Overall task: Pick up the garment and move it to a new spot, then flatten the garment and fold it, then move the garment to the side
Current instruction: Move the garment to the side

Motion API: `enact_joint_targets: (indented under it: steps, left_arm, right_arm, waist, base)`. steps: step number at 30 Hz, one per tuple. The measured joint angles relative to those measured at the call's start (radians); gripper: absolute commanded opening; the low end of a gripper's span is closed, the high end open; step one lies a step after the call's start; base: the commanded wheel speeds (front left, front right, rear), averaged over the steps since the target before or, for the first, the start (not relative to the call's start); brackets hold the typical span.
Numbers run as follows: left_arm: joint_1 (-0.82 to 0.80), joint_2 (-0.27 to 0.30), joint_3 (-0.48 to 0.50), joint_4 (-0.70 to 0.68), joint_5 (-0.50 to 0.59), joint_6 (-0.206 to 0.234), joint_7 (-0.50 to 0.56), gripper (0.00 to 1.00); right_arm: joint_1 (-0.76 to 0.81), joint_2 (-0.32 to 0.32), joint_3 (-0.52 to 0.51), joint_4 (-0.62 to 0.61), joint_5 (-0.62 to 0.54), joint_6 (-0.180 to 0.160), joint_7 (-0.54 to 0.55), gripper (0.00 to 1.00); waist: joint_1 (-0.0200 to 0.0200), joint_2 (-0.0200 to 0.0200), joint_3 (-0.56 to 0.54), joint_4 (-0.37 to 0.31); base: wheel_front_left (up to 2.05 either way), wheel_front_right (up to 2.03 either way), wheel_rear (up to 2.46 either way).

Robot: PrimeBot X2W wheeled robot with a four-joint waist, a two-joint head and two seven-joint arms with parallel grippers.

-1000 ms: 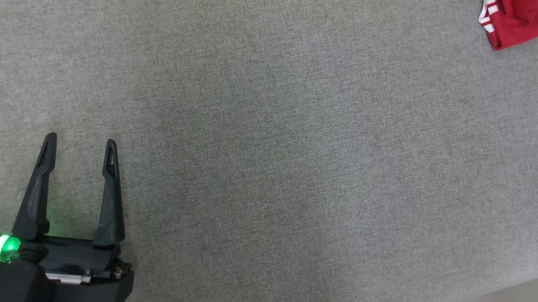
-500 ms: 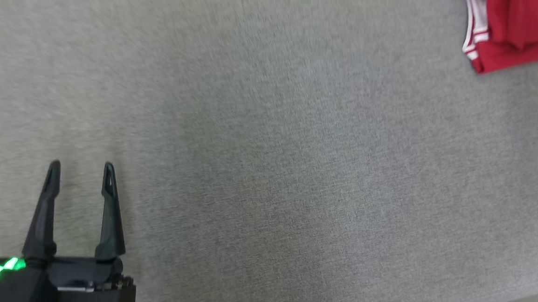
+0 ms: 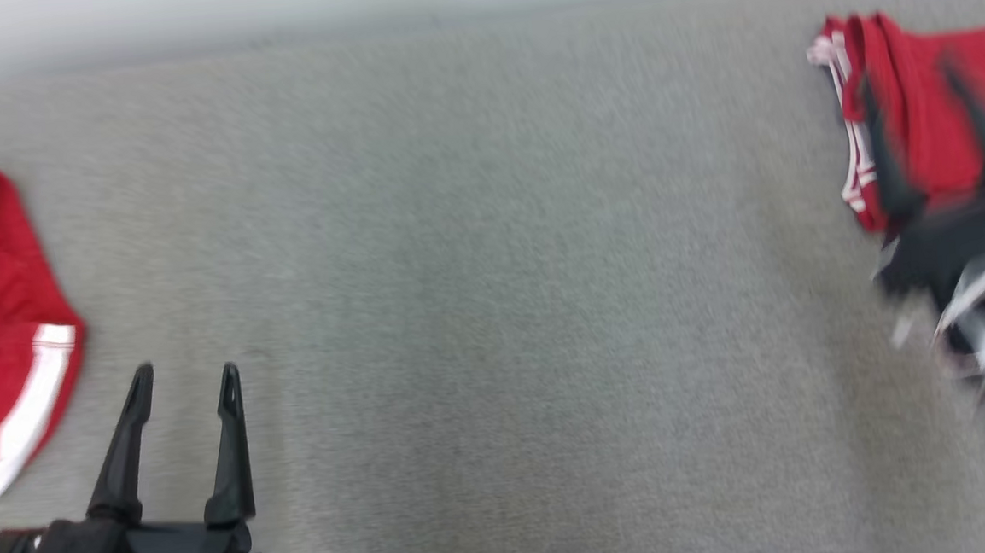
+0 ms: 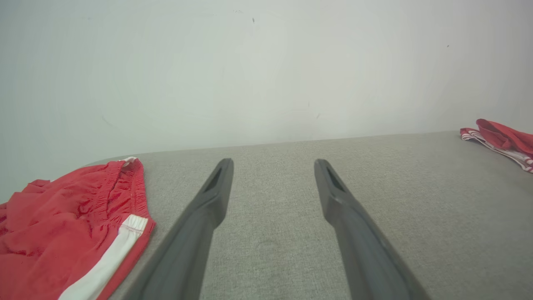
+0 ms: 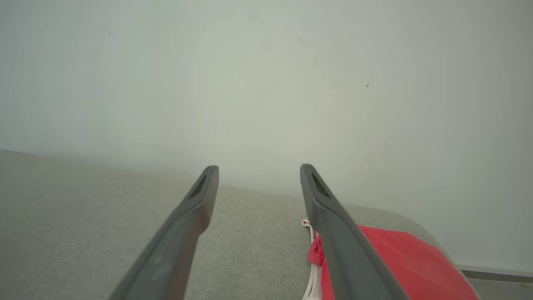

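Clear of the folded red garment (image 5: 399,262), the right claw (image 5: 259,168) now moves wide open high above the desk; the left claw (image 3: 186,370), equally wide, idles well apart, the fold apparently finished.

The desk (image 3: 495,310) is covered in grey woven cloth and its far edge meets a pale wall; its far corners are rounded. 2 pieces of clothing lie on it, well apart. A rumpled red garment (image 3: 0,341) with a white side stripe and a gathered waistband lies at the left edge. A folded red garment (image 3: 918,105) with thin white stripes along its folded edge lies by the far right corner. The middle of the desk is bare cloth.
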Motion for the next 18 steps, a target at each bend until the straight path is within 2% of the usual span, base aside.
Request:
enact_joint_targets:
  steps: [8,18]
  left_arm:
    - [0.054,-0.005,0.022,0.041,-0.010,0.000,0.000,1.00]
    - [0.086,-0.016,0.035,0.085,-0.016,-0.001,0.000,1.00]
  right_arm:
    - [0.284,0.099,-0.073,-0.137,-0.012,0.000,0.000,1.00]
    - [0.540,0.211,-0.167,-0.313,-0.030,0.000,0.000,1.00]
  waist:
    - [-0.0001,0.0000,-0.111,0.054]
    - [0.0001,-0.0001,-0.205,0.098]
  base:
    - [0.00,0.00,0.00]
    - [0.00,0.00,0.00]
